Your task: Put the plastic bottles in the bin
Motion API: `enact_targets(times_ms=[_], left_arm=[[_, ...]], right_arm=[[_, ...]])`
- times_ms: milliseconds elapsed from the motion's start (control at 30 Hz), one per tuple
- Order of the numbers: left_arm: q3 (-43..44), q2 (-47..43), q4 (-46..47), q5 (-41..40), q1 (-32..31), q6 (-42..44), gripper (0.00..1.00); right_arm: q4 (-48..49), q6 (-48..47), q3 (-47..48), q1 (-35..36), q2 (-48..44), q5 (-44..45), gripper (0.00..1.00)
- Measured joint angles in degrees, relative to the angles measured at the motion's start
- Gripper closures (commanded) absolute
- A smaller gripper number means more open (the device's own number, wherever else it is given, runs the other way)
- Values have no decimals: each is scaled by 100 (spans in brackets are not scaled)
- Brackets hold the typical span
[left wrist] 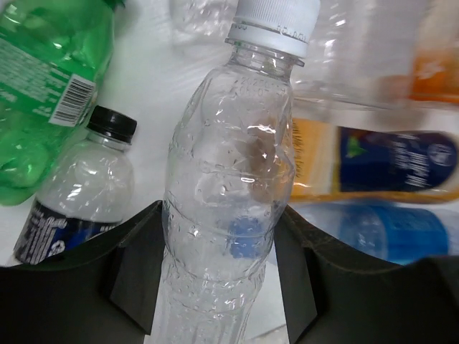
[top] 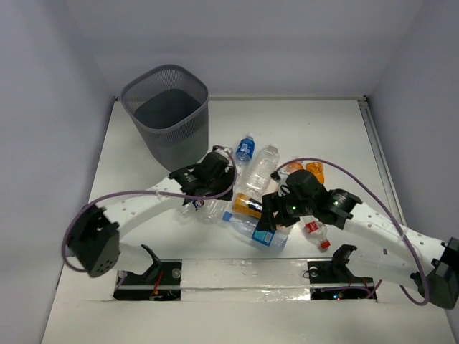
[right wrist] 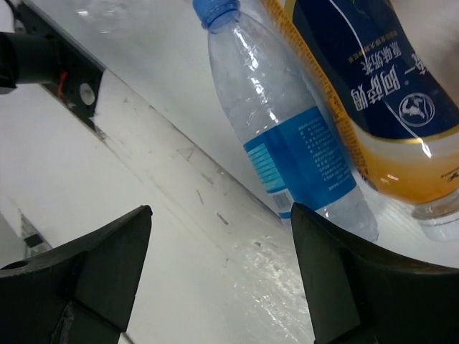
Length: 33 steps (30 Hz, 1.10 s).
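from above, the bin [top: 176, 140] stands upright at the far left of the tabletop [top: 323, 129]. the plastic bottles [top: 264, 166] lie in a loose heap near its base, towards the middle. the left tool [top: 206, 188] hangs low at the heap's left edge, near the bin. the right tool [top: 275, 213] sits at the heap's near side, by a blue-labelled bottle [top: 264, 235]. in the left wrist view the left tool [left wrist: 219, 287] is clamped on a white-capped clear bottle [left wrist: 229, 179], one finger against each side of its body. a green bottle [left wrist: 43, 79] and a black-capped bottle [left wrist: 82, 193] lie to its left, and an orange bottle [left wrist: 373, 165] with a dark blue label lies to its right. in the right wrist view the right tool [right wrist: 222, 258] has its fingers well apart, with only tabletop showing in the gap. the blue-labelled bottle [right wrist: 287, 143] lies just beside one finger and touches the orange bottle [right wrist: 387, 93].
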Motion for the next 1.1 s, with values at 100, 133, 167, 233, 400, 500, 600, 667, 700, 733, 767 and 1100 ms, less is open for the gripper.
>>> enact_targets(times_ms=[100,133,167,233,400,500,600,667,700,733,767,1100], left_arm=[[50,-688,-229,76,0,-103,68],[90,-876,-319,87,7,-125,68],[160,-1067,-452,98,26,-153,68],[348,-1370,-688,98,39,-208,68],[1189,-1801,-1325,55,284,-297,68],[2009,-1845,-1565,42,723,-289,68],[2907,-1784,-1707,52,1220,-229,67],[3556,-1676,-1770,31,1508,-179,67],[3836,-1598,-1788,22,1596,-157,67],[4133,-1508,-1788,11,1672,-133,67],[4398,-1419,-1810,2,1762,-107,67],[5619,-588,-1679,-2,3071,-31,67]], right_arm=[[26,-195,212,168,448,260,16],[39,-264,271,208,584,332,16],[55,-326,319,236,695,393,16],[79,-444,404,328,896,511,16],[146,-588,612,890,1333,883,16],[227,-647,772,1281,1692,1191,16],[280,-671,918,1537,2050,1534,16],[286,-688,968,1648,2205,1773,16],[291,-691,981,1685,2260,1882,16],[297,-693,990,1709,2312,1974,16],[306,-693,994,1738,2354,2041,16],[476,-706,1010,2074,3064,2507,16]])
